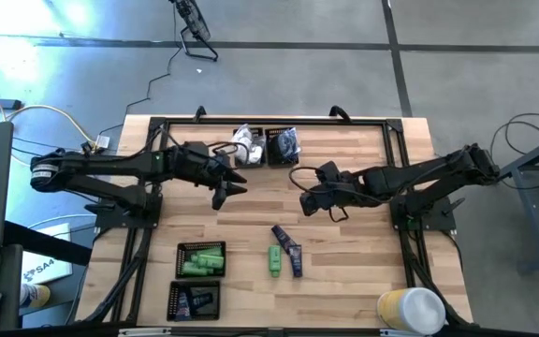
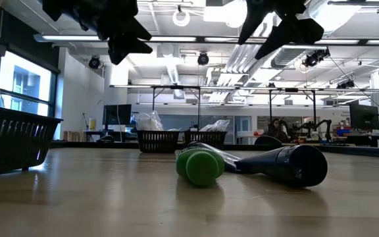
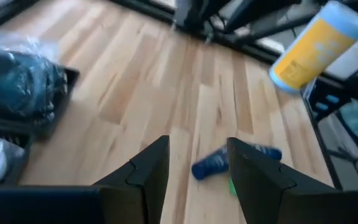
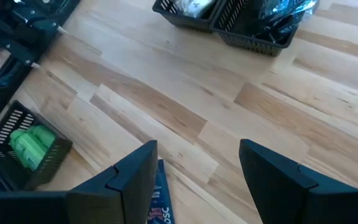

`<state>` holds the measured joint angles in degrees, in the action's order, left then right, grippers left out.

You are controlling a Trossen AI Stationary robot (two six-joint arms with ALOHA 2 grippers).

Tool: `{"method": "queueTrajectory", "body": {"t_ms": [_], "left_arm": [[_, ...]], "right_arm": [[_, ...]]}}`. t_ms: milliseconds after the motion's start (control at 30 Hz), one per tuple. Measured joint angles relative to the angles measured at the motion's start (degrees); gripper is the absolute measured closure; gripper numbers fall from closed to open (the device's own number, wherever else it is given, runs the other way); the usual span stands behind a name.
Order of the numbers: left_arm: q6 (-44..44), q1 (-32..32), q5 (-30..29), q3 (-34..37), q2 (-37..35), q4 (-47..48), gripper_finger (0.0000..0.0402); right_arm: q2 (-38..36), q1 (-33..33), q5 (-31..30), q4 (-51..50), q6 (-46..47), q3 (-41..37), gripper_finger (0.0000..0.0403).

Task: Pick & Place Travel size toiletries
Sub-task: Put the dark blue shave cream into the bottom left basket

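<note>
A bright green tube [image 1: 275,260] and two dark navy tubes [image 1: 288,249] lie side by side on the wooden table, near its middle front. In the low view the green tube [image 2: 199,166] rests on its side to the left of the navy tubes [image 2: 285,163]. My left gripper [image 1: 229,187] hangs open above the table, left of and beyond the tubes, with nothing between its fingers. My right gripper [image 1: 305,202] hangs open just beyond the tubes, also with nothing in it. The navy tubes show past the left fingers, and the end [image 4: 160,202] of one past the right ones.
Black mesh trays stand at the near left, one with green tubes [image 1: 201,259] and one with navy tubes [image 1: 195,300]. At the far edge a tray holds white packets [image 1: 248,145] and another holds dark bagged pieces [image 1: 282,145]. A yellow and white canister [image 1: 410,309] stands near right.
</note>
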<state>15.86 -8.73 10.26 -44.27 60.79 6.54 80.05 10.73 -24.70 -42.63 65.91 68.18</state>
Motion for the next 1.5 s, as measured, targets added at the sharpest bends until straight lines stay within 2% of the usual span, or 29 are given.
{"method": "queueTrajectory", "body": {"t_ms": [167, 367, 467, 567, 667, 1067, 1167, 1400, 1500], "left_arm": [[0.98, 0.11, 2.14, -0.04, 2.89, -0.65, 0.0243], [12.37, 0.11, 0.79, 0.00, 4.96, -6.35, 0.0243], [12.69, 0.51, -0.43, -0.04, 4.77, -11.36, 0.0243], [12.97, 0.61, -1.53, -0.10, 3.40, -12.21, 0.0243], [13.49, 0.59, -2.37, -0.02, 2.37, -9.27, 0.0243], [14.14, 6.87, -6.79, -0.02, 1.07, -7.95, 0.0243], [14.12, 8.89, -9.08, -0.02, 1.07, -8.25, 0.0243], [14.03, 14.80, -19.63, -0.02, 1.07, -12.01, 0.0243], [13.99, 16.98, -20.24, -0.02, 1.07, -13.05, 0.0243]], "right_arm": [[0.56, 0.15, -0.29, 0.56, 0.06, 0.00, 0.0183], [4.50, 0.03, 3.71, 4.23, -1.33, 0.00, 0.0183], [7.85, 0.06, 6.24, 8.60, -4.24, 0.00, 0.0183], [10.70, 0.03, 8.50, 13.71, -7.17, 0.00, 0.0183], [12.85, 0.03, 8.79, 16.90, -8.39, 0.00, 0.0183], [14.48, 0.06, 15.96, 16.10, -10.69, -0.01, 0.0183], [14.77, 0.03, 15.99, 16.45, -10.71, 0.02, 0.0183], [16.91, 0.29, 13.91, 17.57, -12.15, 0.04, 0.0183], [18.62, 0.56, 14.15, 19.33, -12.22, 0.04, 0.0183]]}}
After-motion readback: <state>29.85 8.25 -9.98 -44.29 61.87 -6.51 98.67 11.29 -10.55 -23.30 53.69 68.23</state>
